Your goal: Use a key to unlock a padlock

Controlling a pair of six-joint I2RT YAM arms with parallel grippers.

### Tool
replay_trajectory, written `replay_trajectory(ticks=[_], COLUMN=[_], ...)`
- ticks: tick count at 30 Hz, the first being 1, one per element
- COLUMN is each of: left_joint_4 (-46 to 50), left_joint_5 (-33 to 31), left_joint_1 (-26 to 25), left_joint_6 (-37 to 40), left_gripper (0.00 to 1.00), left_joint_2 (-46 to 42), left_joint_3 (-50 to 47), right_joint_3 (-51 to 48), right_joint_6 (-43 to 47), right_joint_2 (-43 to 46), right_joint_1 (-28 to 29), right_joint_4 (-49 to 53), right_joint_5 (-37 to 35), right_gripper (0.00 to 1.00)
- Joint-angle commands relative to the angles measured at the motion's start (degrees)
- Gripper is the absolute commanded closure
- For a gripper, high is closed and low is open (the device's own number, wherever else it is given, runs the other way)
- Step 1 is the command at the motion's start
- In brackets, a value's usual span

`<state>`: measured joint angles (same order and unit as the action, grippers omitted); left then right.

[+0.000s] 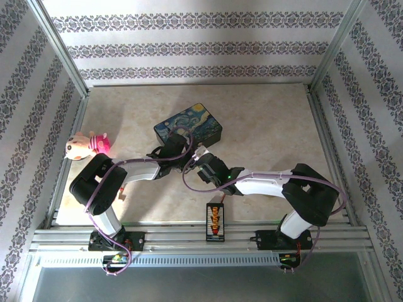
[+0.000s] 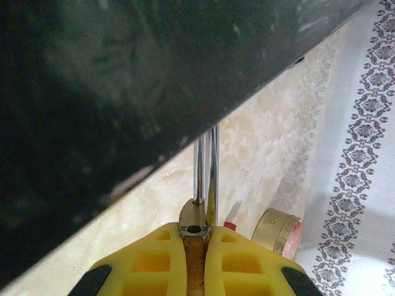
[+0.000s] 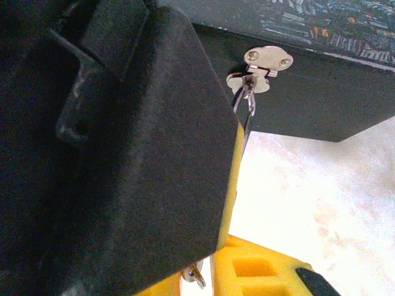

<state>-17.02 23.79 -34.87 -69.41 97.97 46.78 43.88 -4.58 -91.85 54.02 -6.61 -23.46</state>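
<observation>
The padlock (image 2: 194, 217) hangs by its thin silver shackle (image 2: 206, 166) from the small silver clasp (image 3: 260, 66) on the front of the dark-blue painted box (image 1: 189, 126). My left gripper (image 2: 196, 233) is shut on the padlock's brass body, its yellow fingers (image 2: 154, 262) pressed against both sides. In the right wrist view the shackle (image 3: 246, 117) runs down from the clasp behind the black housing of the left gripper. My right gripper (image 3: 207, 274) sits just under that housing with the small silvery key (image 3: 199, 277) between its yellow fingers (image 3: 259, 271). Both grippers meet in front of the box (image 1: 192, 157).
A pink plush toy (image 1: 88, 146) lies at the left edge of the table. A connector board (image 1: 215, 220) with red-black wires sits at the near edge between the arm bases. A round gold tin (image 2: 281, 231) lies on the table well to the right of the padlock. Patterned walls close in the table.
</observation>
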Motion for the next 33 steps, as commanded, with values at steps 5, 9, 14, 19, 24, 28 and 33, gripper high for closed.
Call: replay_trajectory(ticks=[5, 9, 14, 19, 24, 28, 33], left_joint_4=[5.3, 5.6, 6.0, 5.6, 5.1, 4.7, 4.4], left_joint_5=[3.4, 3.6, 3.7, 3.4, 3.6, 3.7, 3.7], left_joint_1=[0.0, 0.0, 0.0, 0.0, 0.0, 0.0, 0.0], left_joint_6=[-3.9, -3.5, -3.2, -3.2, -3.1, -3.0, -3.0], left_gripper=[1.0, 1.0, 1.0, 1.0, 1.0, 1.0, 1.0], left_joint_2=[0.1, 0.2, -0.3, -0.8, -0.9, -0.9, -0.8], left_joint_3=[-0.1, 0.2, 0.0, -0.6, -1.0, -1.0, -1.1], right_joint_3=[0.5, -0.4, -2.3, -2.6, -3.2, -3.5, -3.3], right_joint_6=[5.4, 6.6, 8.2, 8.3, 6.9, 3.6, 2.1], right_joint_2=[-5.5, -5.9, -4.8, -2.7, 1.3, 3.9, 4.6], right_joint_1=[2.4, 2.4, 2.4, 1.0, -4.5, -12.5, -16.6], right_joint_4=[-1.8, -5.6, -9.5, -8.5, -6.4, -5.6, -4.3], right_joint_5=[-2.0, -2.4, -1.6, 3.6, 18.4, 35.8, 39.6], right_gripper=[0.82, 0.87, 1.0, 1.0, 1.0, 1.0, 1.0])
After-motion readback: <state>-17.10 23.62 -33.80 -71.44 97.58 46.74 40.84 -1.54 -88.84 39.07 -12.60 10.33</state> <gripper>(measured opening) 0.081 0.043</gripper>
